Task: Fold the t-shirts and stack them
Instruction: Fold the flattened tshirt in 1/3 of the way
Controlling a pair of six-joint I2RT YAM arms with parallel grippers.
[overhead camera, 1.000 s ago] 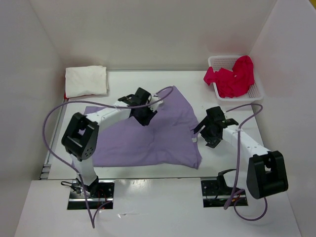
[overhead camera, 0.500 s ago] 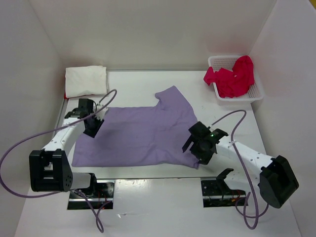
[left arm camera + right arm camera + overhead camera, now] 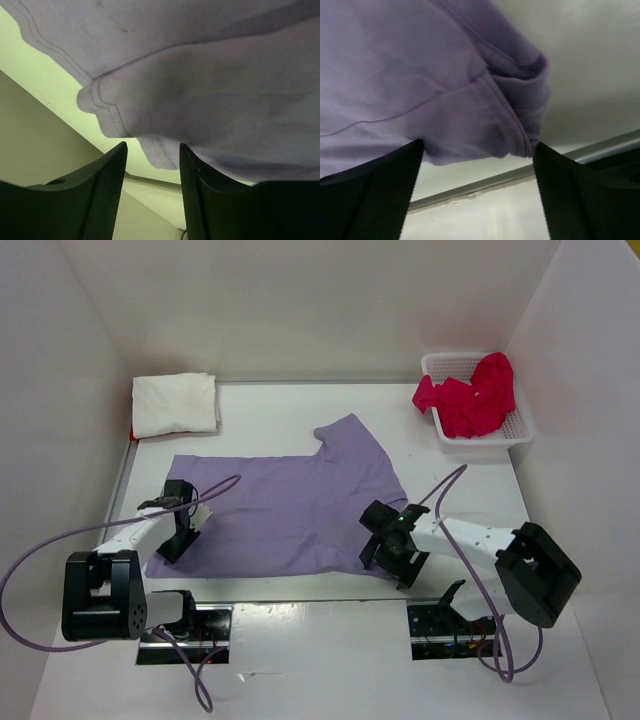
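The lavender t-shirt lies spread flat on the table. My left gripper is open at its near left corner. In the left wrist view the hemmed corner lies just ahead of the open left gripper. My right gripper is open at the near right corner. In the right wrist view the bunched corner sits between the wide-open fingers of the right gripper. A folded off-white shirt lies at the far left with a red sliver under it. A pinkish red shirt fills the basket.
The white mesh basket stands at the far right corner. White walls enclose the table on three sides. The table's near edge with a metal strip runs just below both grippers.
Both grippers have moved toward the table's near edge, the left to the shirt's near left corner, the right to its near right corner. The lavender shirt now lies flatter.
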